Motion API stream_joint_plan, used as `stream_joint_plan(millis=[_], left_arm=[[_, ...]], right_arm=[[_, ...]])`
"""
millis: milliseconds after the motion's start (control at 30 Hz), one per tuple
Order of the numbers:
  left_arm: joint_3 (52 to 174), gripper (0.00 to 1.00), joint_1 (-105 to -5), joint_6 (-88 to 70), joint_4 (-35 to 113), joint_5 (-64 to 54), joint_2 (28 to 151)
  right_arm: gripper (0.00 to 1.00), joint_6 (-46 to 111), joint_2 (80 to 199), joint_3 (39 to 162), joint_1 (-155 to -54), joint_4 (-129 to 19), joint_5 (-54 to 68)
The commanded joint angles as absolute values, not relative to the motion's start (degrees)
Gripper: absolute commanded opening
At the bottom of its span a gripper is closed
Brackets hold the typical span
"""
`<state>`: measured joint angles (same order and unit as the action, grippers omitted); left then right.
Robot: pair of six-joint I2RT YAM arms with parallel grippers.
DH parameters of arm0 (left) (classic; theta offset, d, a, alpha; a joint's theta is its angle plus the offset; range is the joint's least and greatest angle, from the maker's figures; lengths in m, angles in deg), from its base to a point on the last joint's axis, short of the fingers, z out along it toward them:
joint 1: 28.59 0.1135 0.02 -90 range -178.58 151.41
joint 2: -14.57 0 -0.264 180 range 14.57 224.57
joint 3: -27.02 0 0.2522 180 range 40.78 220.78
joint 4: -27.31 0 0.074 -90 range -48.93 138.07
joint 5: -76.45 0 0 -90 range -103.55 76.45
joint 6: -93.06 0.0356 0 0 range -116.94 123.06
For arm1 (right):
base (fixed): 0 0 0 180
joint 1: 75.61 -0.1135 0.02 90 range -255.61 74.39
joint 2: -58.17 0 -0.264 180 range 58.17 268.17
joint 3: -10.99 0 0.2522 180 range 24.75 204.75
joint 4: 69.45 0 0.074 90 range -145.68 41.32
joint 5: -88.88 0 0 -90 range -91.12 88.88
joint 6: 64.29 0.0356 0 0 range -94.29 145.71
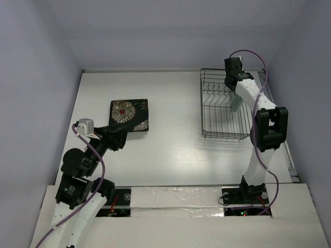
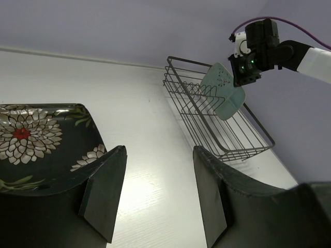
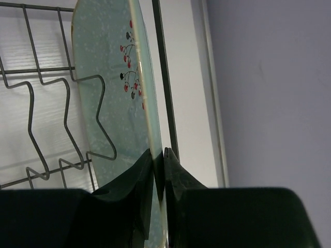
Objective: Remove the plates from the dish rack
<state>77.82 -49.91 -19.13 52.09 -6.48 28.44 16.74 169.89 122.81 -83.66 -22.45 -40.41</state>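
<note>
The dark wire dish rack [image 1: 220,111] stands at the back right of the table. My right gripper [image 1: 231,82] is shut on the edge of the pale mint-green plate [image 1: 238,102] and holds it on edge over the rack's right side. In the right wrist view the fingertips [image 3: 150,161] pinch the plate's rim [image 3: 106,77] beside the rack's prongs [image 3: 67,98]. A square black flowered plate [image 1: 129,115] lies flat on the table at the left. My left gripper [image 1: 120,134] is open and empty at that plate's near edge [image 2: 36,139]. The teal-centred plate is out of view.
White walls close in the table on the left, back and right. The rack [image 2: 217,124] sits close to the right wall. A raised white ledge [image 1: 176,199] runs along the near edge between the arm bases.
</note>
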Motion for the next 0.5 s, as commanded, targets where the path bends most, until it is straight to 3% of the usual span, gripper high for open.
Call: stream_joint_plan(millis=[0, 467], left_arm=[[77.87, 0.51, -50.21, -19.0, 50.03, -5.82, 28.02], [77.87, 0.51, -50.21, -18.91, 49.68, -5.2, 28.28]], right_arm=[[0.0, 12.1, 163.38, 123.37, -86.33, -32.12, -48.05], [0.0, 14.97, 152.31, 128.01, -90.1, -30.82, -51.13]])
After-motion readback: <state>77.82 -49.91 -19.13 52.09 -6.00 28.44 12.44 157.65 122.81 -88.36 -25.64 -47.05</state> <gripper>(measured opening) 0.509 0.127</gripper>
